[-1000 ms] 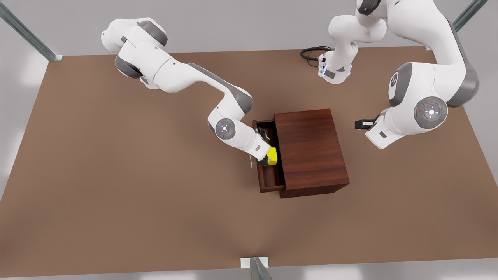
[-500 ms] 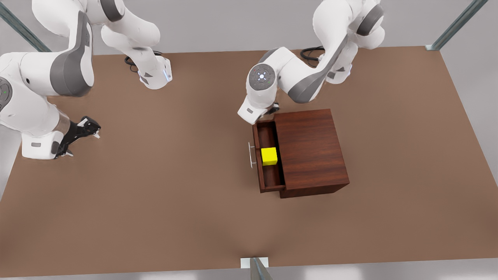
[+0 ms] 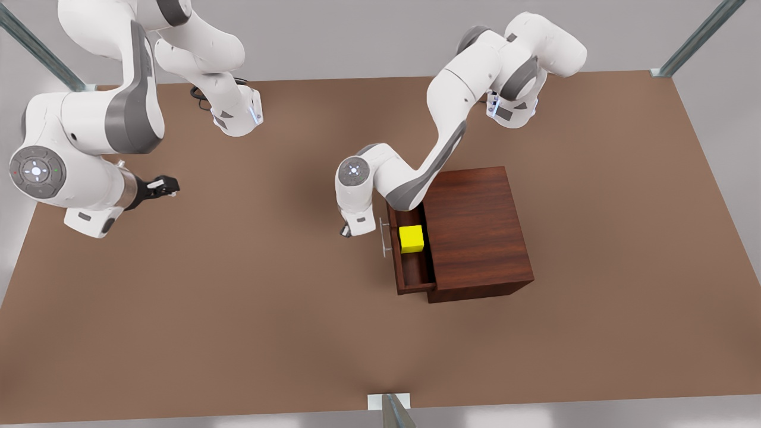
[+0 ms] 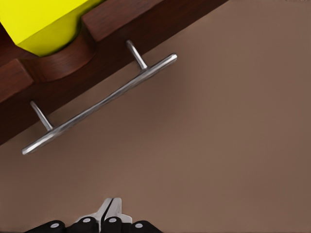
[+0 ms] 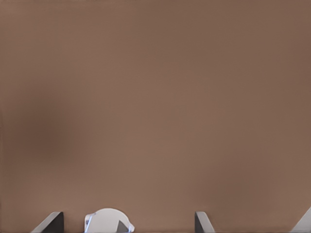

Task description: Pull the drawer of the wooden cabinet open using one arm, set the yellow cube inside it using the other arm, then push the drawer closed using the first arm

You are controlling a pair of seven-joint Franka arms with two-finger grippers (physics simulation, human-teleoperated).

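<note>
Now, step in hand: the yellow cube [image 3: 411,239] is seen lying inside the drawer [image 3: 410,270], which stands pulled out of the wooden cabinet [image 3: 478,229]; the push shut is judged to be what remains.
Left gripper [image 3: 346,230]: placed low over the bench [image 3: 238,309], just beside the drawer front; its fingers [image 4: 111,209] are seen pressed together, nothing held.
Key relation: the handle [image 4: 99,104] lies straight ahead of the closed fingers, with a strip of bare bench between; nothing is touched yet. Beyond the handle come the drawer front and then the cube.
Long axis: the handle bar is seen running crosswise to the line from the fingers to the cabinet, so a push along that line is judged to meet the front squarely.
Right gripper [image 3: 162,186]: held well apart from the cabinet, toward the front view's left, over bare bench; its fingers [image 5: 52,222] are spread wide, empty. This arm waits.
Nearer arm: the left one, by far.
Edges and room: the cube rests about mid-length in the drawer, against or close to the cabinet's face, and is judged to pass inside freely only if it sits below the opening's top edge; this cannot be told from these views. Open bench surrounds the left fingers on every side but the drawer's.
</note>
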